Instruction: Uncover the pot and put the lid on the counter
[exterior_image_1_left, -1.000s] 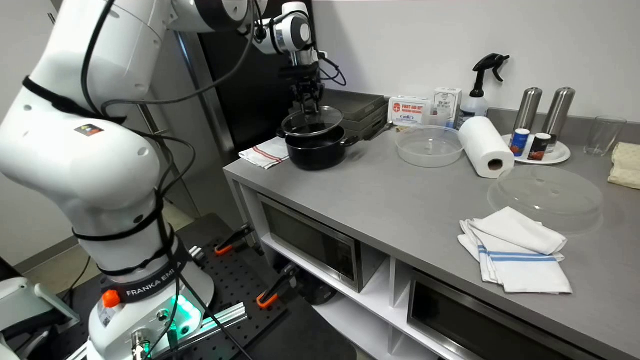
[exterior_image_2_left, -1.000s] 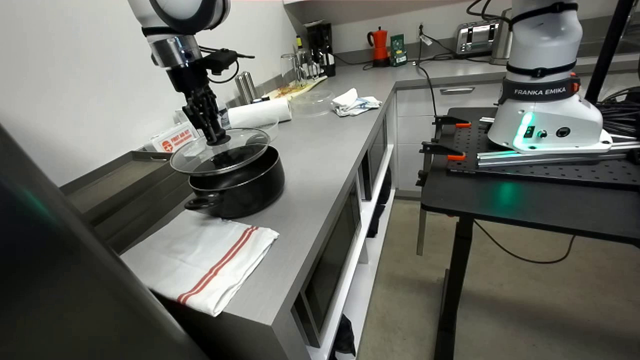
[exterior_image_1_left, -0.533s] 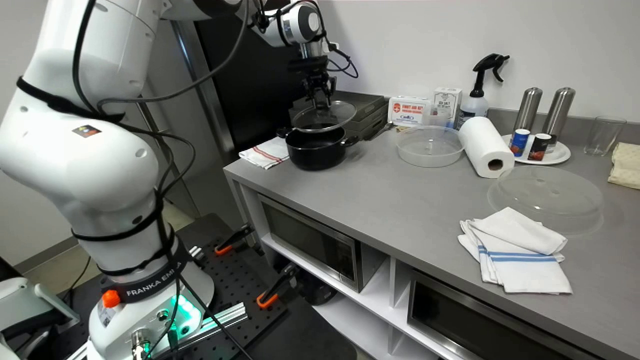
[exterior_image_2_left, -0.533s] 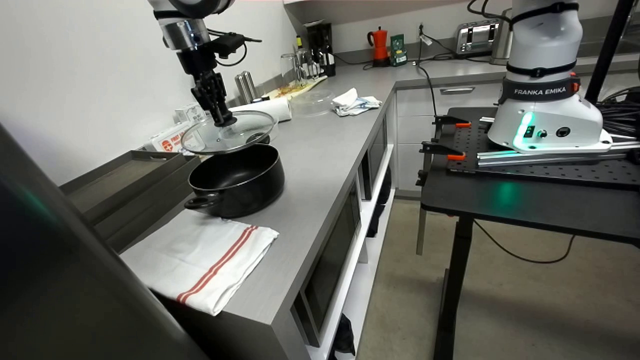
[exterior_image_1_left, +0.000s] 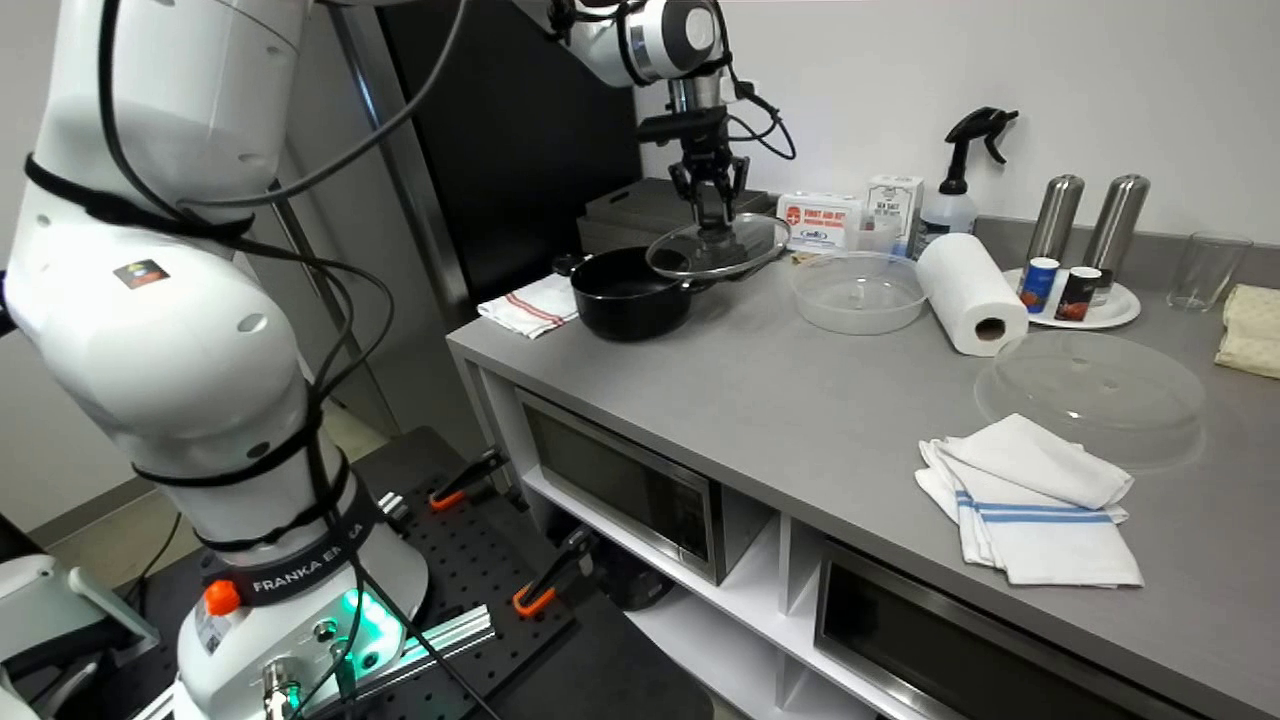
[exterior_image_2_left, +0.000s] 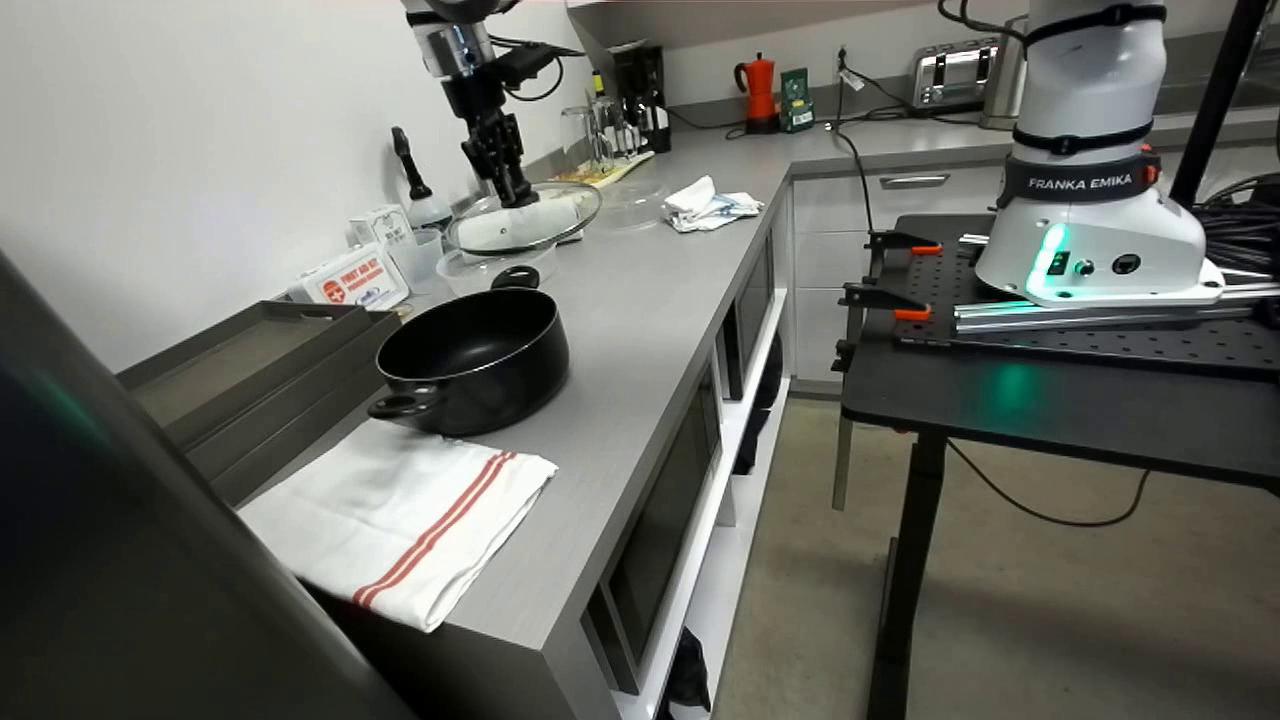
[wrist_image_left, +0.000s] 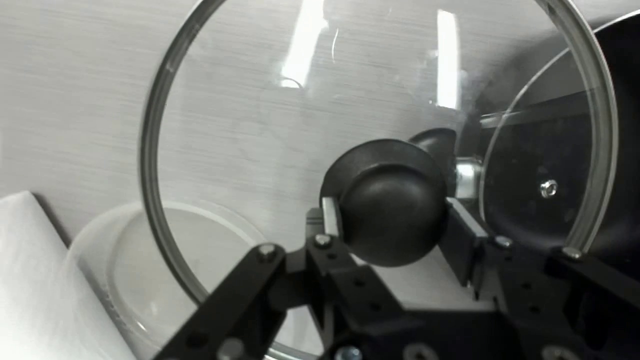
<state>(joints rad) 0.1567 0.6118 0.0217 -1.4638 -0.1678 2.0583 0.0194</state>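
In an exterior view, a folded red-striped dish towel (exterior_image_1_left: 533, 305) lies on the left end of the counter (exterior_image_1_left: 790, 400), just beside the uncovered black pot (exterior_image_1_left: 628, 312). Next, the gripper (wrist_image_left: 396, 216) pinches the black centre knob (wrist_image_left: 392, 212) of the glass lid (exterior_image_1_left: 745, 250), holding it aloft, its left edge crossing the pot's rim in that view; the central grip presumably keeps it balanced. Rightward sit a clear plastic dish (exterior_image_1_left: 858, 308) and a paper-towel roll (exterior_image_1_left: 968, 290), so lowering it in front of them seems wisest.
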